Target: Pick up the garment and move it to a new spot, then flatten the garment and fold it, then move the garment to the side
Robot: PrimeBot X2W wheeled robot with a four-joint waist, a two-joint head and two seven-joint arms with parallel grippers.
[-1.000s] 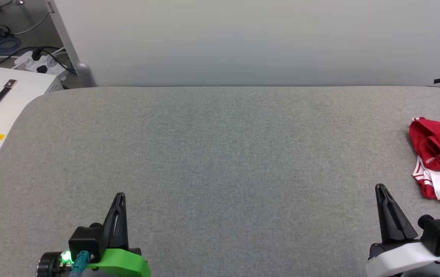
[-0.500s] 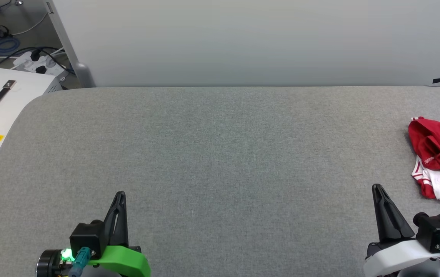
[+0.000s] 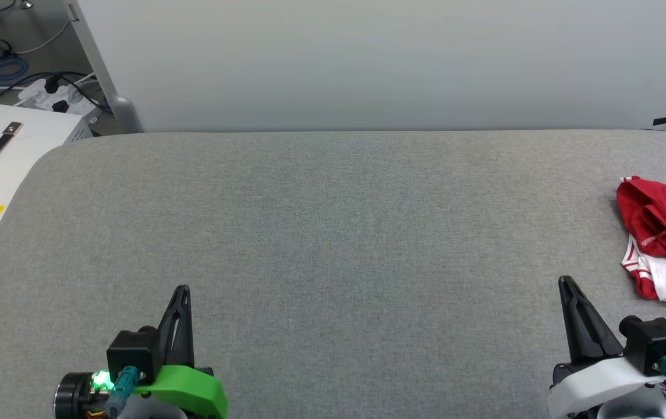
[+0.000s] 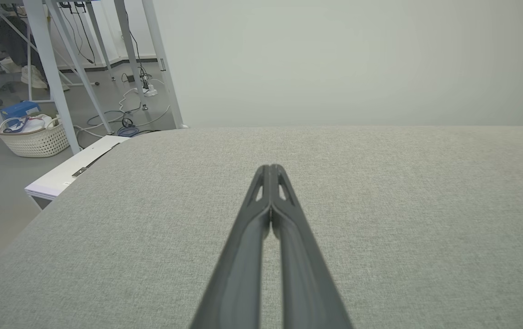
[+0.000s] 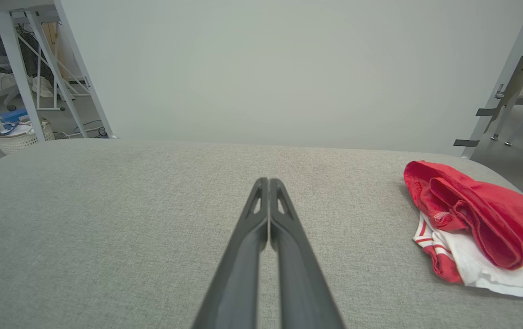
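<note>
Red garment (image 5: 485,219), right-wrist view; white box (image 4: 70,171), left-wrist.

Black two-fingered left gripper (image 3: 183,291) — bright green plastic bracket (image 3: 190,391), glowing green lamp (image 3: 100,381), teal plug (image 3: 124,389); black right gripper (image 3: 565,282) — white bracket (image 3: 595,379).

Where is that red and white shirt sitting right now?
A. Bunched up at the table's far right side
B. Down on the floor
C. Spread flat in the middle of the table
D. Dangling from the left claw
A: the garment lies crumpled on the grey table at its far right side, apart from the shut right claw.
</note>
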